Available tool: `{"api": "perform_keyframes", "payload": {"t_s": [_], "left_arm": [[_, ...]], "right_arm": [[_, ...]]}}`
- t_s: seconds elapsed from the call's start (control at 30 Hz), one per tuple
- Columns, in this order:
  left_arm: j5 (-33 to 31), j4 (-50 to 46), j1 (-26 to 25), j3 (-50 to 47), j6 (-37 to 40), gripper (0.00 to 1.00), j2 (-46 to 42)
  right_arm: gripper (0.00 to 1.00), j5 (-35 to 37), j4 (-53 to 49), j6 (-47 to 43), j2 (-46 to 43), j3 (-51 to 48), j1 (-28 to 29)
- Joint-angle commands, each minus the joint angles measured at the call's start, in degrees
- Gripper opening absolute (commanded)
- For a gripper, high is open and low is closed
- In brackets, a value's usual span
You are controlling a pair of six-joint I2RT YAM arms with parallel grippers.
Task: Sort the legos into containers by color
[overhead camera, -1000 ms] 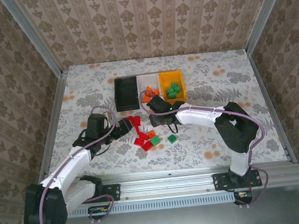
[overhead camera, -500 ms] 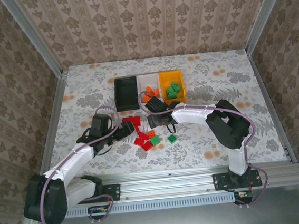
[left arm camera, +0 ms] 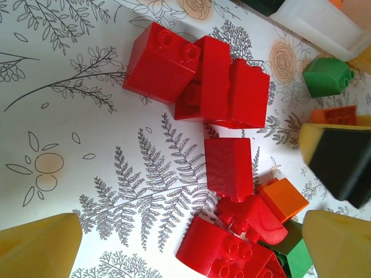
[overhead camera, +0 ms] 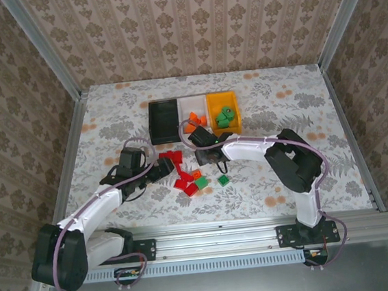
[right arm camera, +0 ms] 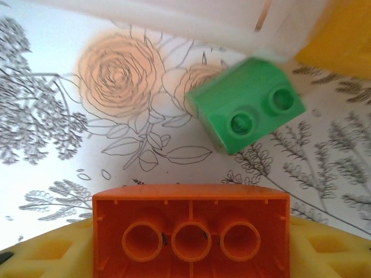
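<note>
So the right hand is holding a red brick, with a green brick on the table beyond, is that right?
Not quite: the right wrist view shows an orange brick, not a red one, in the right hand. The green brick does lie on the table beyond.

Top: high behind the arm bases [overhead camera: 305, 231], looking down on the whole surface [overhead camera: 279, 103].
Left wrist: close above red bricks [left arm camera: 229, 168] ahead of the left end effector [left arm camera: 191, 246].
Right wrist: closer still, green brick [right arm camera: 246, 104] just beyond the right end effector [right arm camera: 191, 255].
Shared: red bricks, top and left wrist.
</note>
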Motion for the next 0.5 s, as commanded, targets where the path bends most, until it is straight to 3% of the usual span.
{"api": "perform_keyframes", "payload": {"t_s": [0.0, 0.17, 0.33, 0.47], "left_arm": [[-1.02, -0.40, -0.44, 1.83, 1.62, 1.00, -0.24], [-0.61, -2.19, -0.33, 4.69, 2.24, 0.99, 1.42], [-0.55, -4.33, -0.42, 6.41, 3.37, 0.99, 1.19], [-0.53, -5.04, -0.33, 6.23, 3.82, 1.00, 0.28]], "right_arm": [[0.56, 3.33, -0.38, -2.69, -5.75, 1.94, 0.51], [0.57, 3.30, -0.78, -9.59, -0.04, 13.97, -4.12], [0.58, 2.30, -9.62, -13.52, 13.71, 33.79, -7.23], [0.61, 0.58, -14.72, -13.74, 20.25, 43.31, -8.76]]}}
